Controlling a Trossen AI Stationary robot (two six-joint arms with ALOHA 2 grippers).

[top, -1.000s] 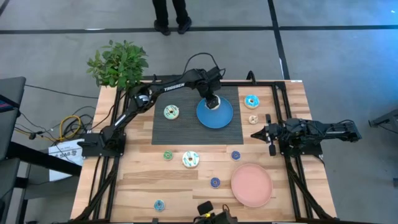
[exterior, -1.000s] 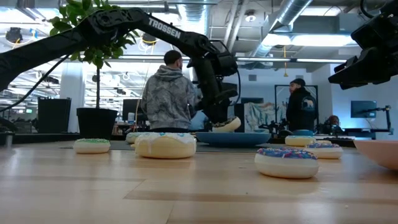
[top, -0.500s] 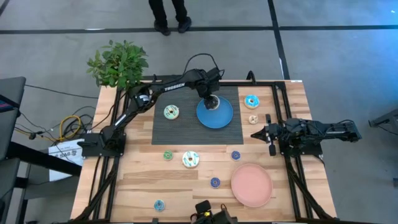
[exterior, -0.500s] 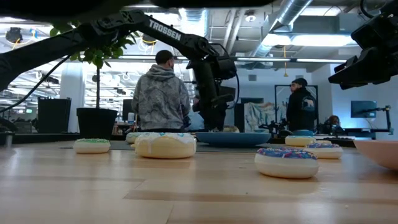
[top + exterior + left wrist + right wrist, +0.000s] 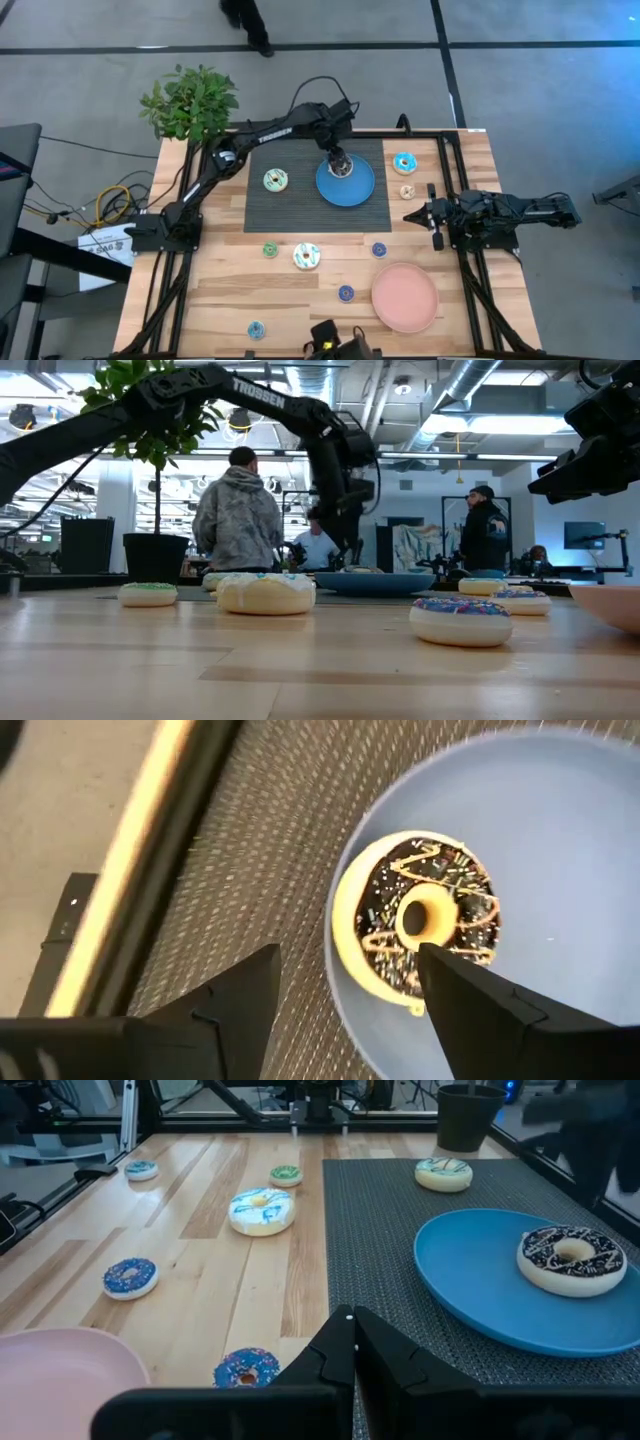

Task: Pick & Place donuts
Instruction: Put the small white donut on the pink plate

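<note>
from above, a wooden table [image 5: 230,290] carries a dark mat [image 5: 290,205], a blue plate [image 5: 355,190] and a pink plate [image 5: 405,297], with a potted plant [image 5: 190,100] beside it. the left gripper [image 5: 340,163] hides the brown donut. low view: people stand behind. left wrist: released gripper [image 5: 345,1000] above the brown donut [image 5: 420,915], which lies on the blue plate. right wrist: clenched right gripper [image 5: 350,1345] waits; small donuts [image 5: 130,1277] lie scattered.

It was an open-plan robotics lab — exposed ceiling ducts [image 5: 470,390] and monitors [image 5: 583,535] lay behind the wooden table [image 5: 300,660] — with people [image 5: 237,510] standing beyond it.
</note>
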